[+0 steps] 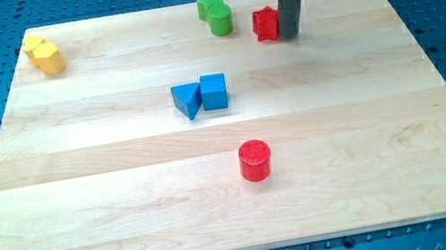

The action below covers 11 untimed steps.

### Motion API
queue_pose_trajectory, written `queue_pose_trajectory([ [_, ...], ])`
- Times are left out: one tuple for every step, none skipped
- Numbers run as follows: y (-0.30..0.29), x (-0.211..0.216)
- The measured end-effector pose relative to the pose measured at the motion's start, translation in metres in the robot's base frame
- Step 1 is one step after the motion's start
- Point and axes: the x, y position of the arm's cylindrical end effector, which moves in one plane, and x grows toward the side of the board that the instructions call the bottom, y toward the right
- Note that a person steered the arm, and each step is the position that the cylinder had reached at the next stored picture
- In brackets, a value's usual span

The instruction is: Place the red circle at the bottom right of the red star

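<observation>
The red circle is a short red cylinder on the wooden board, below the view's middle. The red star sits near the view's top, right of centre. My tip is right beside the red star, on its right side, touching or nearly touching it. The red circle lies far below and a little left of the star and the tip.
A green star and a green cylinder sit together left of the red star. A blue triangle and a blue cube sit at the centre. Two yellow blocks sit at the top left. The board ends in a blue perforated table.
</observation>
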Motion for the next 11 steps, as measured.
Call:
queue_pose_trajectory([
  [-0.029, 0.001],
  [-0.032, 0.004],
  [0.000, 0.051],
  [0.021, 0.167],
  [-0.024, 0.278],
  [-0.097, 0.275],
  [-0.102, 0.243],
  [-0.102, 0.192],
  [-0.100, 0.154],
  [-0.076, 0.111],
  [-0.057, 0.093],
])
